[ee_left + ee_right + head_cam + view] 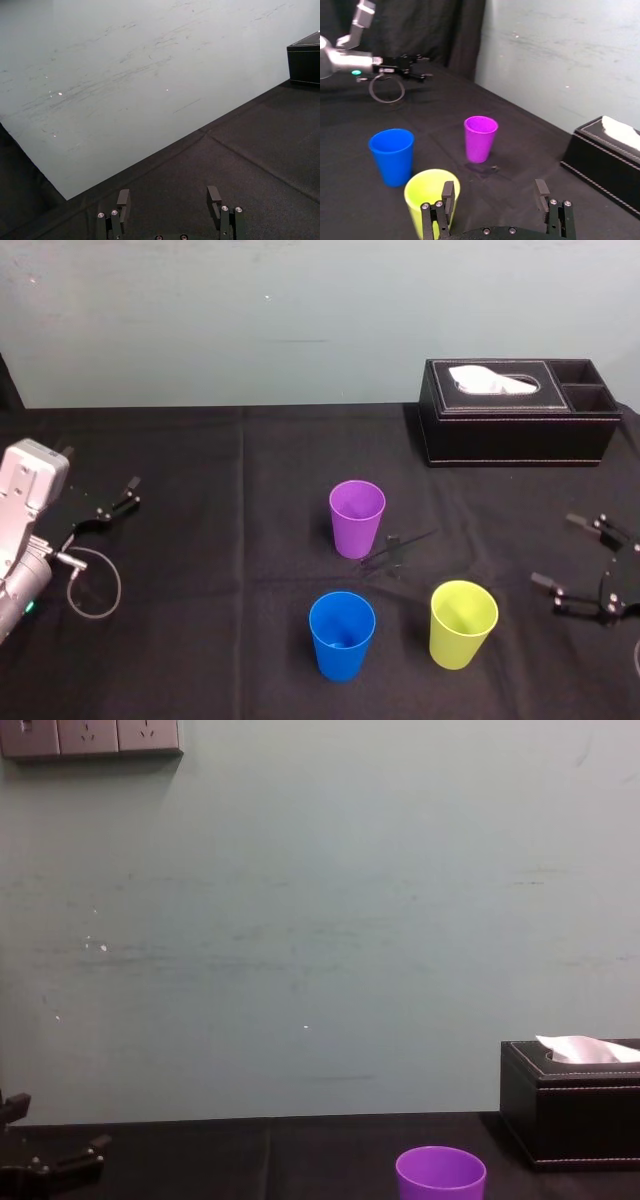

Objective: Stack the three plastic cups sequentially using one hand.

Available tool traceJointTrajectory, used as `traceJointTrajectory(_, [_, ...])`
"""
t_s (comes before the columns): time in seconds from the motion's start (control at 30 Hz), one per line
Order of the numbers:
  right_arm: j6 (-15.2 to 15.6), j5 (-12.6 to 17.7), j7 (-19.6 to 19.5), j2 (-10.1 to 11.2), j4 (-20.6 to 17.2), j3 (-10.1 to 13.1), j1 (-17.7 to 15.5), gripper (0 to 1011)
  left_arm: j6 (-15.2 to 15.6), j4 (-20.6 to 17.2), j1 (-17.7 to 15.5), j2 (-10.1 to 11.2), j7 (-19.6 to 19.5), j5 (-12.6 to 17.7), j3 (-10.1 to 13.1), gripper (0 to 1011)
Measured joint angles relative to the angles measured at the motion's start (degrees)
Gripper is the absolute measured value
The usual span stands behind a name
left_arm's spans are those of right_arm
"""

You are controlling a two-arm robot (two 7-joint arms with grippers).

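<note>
Seen from the head, three smooth tapered plastic cups stand well apart on the black cloth (200,660): the purple cup (357,518) at the back, the blue cup (342,635) in front and the yellow-green cup (463,623) to its right. All have their mouths up and long axes vertical. The right gripper (560,552) is spread wide near the yellow-green cup. The left gripper (118,502), also spread, sits far left.

The right wrist camera puts the yellow-green cup just beside one finger.

I'd say nothing is nested yet. The first grasp needs a rim pinch and a straight lift.

Rear cup (357,518) sits behind front-L cup (342,634) & front-R cup (463,623); tissue box (518,412) back R.
</note>
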Motion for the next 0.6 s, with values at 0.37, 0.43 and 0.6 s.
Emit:
traceJointTrajectory(0.37, [-1.30, -1.62, 5.29, 0.37, 1.04, -0.19, -1.29, 1003, 0.00, 0.00, 0.00, 0.00, 0.00, 0.00, 0.00, 1000])
traceJointTrajectory(0.43, [-1.33, -2.55, 5.65, 0.05, 1.31, -0.76, -1.16, 1003, 0.00, 0.00, 0.00, 0.00, 0.00, 0.00, 0.00, 1000])
traceJointTrajectory(0.6, [-1.30, -3.87, 6.04, -0.58, 1.90, -1.80, -0.51, 1003, 0.00, 0.00, 0.00, 0.00, 0.00, 0.00, 0.00, 1000])
